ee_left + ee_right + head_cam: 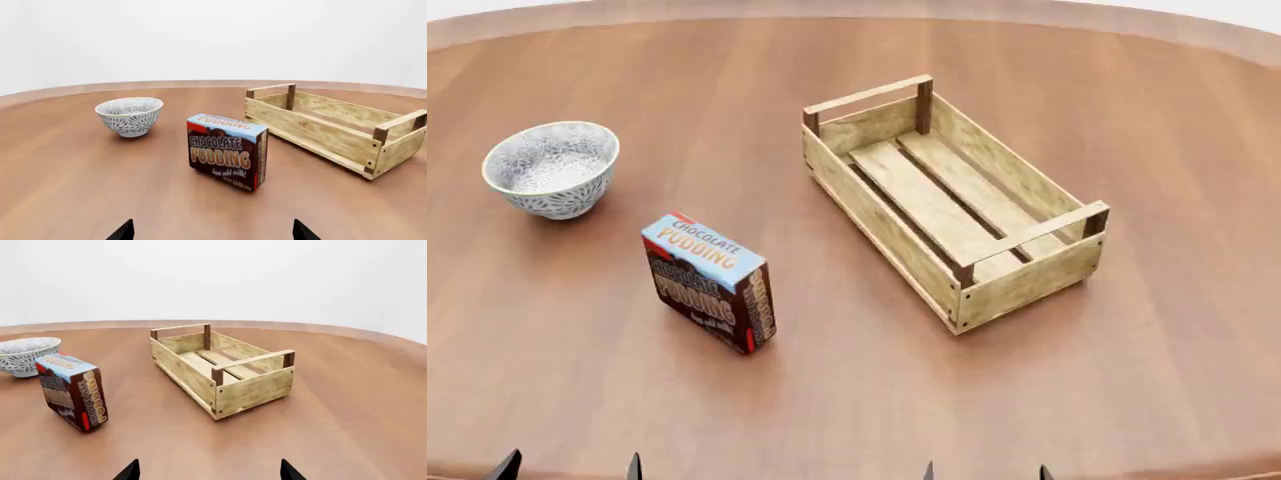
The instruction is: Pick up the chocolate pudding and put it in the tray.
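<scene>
The chocolate pudding (710, 282) is a small carton with a light-blue top and dark brown sides. It stands upright on the wooden table, left of the tray (1014, 285), a long light-wood slatted crate that holds nothing. The pudding also shows in the left wrist view (227, 150) and the right wrist view (72, 390), the tray too (320, 135) (193, 377). My left gripper (567, 468) and right gripper (985, 472) sit at the near table edge, both open and empty. Only their fingertips (123, 231) (130, 471) show.
A round white-and-grey patterned bowl (551, 168) stands at the far left of the table, behind the pudding; it also shows in the left wrist view (129, 116). The brown round table (1174, 380) stretches around all objects.
</scene>
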Robot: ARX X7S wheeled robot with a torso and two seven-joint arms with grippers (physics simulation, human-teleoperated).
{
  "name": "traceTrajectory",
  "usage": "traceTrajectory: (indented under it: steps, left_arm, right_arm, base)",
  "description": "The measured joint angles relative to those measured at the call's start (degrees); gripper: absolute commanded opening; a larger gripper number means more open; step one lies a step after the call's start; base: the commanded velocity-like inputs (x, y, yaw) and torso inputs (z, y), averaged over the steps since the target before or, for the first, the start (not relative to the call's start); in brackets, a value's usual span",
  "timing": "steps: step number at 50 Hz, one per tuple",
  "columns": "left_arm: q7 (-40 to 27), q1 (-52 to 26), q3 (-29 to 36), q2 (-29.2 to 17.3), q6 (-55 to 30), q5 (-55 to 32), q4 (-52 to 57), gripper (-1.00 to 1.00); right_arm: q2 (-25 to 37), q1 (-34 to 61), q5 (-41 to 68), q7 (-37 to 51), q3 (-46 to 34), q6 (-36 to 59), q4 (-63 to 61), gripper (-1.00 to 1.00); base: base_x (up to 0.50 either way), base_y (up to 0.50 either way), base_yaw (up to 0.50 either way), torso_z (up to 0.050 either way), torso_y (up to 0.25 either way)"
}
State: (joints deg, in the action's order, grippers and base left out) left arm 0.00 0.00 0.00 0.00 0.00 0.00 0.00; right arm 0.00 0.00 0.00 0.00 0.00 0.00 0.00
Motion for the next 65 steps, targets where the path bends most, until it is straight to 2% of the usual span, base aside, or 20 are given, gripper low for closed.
traceTrajectory:
  steps: [27, 65]
  left_arm:
    - [-3.94, 1.28, 4.37, -3.43, -2.78, -1.32, 8.08, 1.00]
    - [-7.09, 2.99, 9.00, -6.21, -3.77, -2.66, 12.67, 1.00]
  right_arm:
    - [3.88, -0.46, -2.17, 3.45, -5.42, 6.39, -9.70, 1.00]
    - [6.50, -0.18, 1.11, 5.63, -8.19, 6.70, -10.73, 1.00]
  base:
    - [0.03, 0.02, 0.00, 0.000, 0.000]
    - [0.28, 0.04, 0.00, 0.000, 0.000]
